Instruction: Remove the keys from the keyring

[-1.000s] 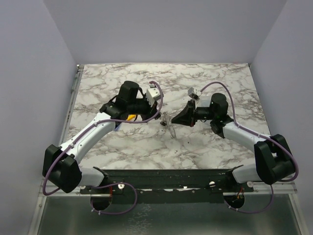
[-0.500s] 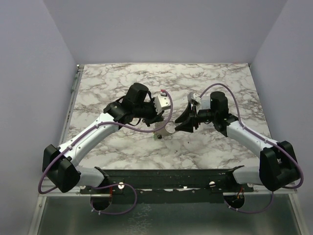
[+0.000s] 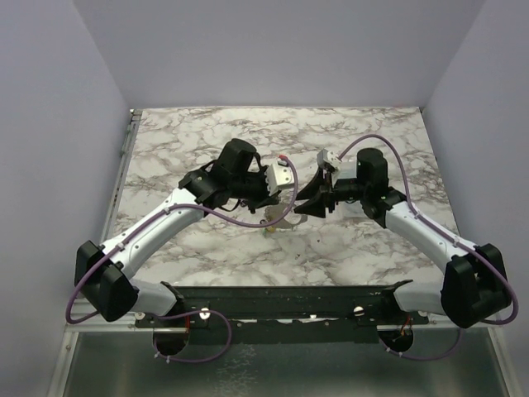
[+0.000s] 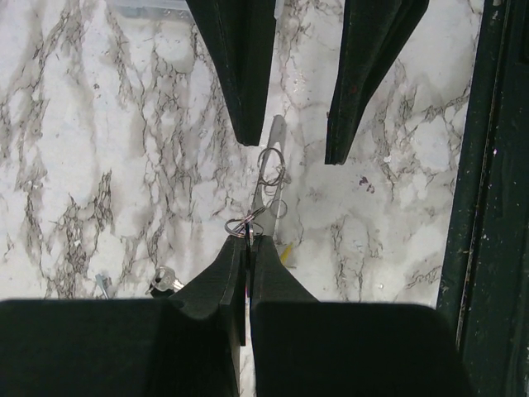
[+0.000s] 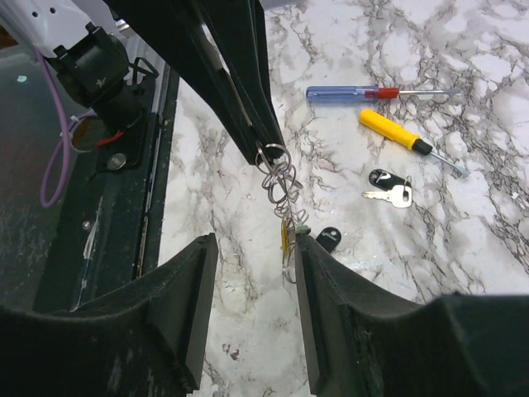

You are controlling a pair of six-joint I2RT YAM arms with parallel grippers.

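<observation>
on the marbled table (image 3: 372,149), the left gripper (image 4: 246,240) was pinched tight on the wire keyring (image 5: 279,178), held off the surface. a yellow-tagged key (image 5: 287,236) dangled from it between the parted, empty fingers of the right gripper (image 5: 254,244). loose keys (image 5: 397,196) lay below near a blue screwdriver (image 5: 347,93) and a yellow screwdriver (image 5: 393,132).

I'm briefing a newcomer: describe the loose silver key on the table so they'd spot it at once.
In the right wrist view, find the yellow-handled screwdriver on the marble table. Just below it lies a black oval key head, and beside that the silver key: bare metal, no plastic.
</observation>
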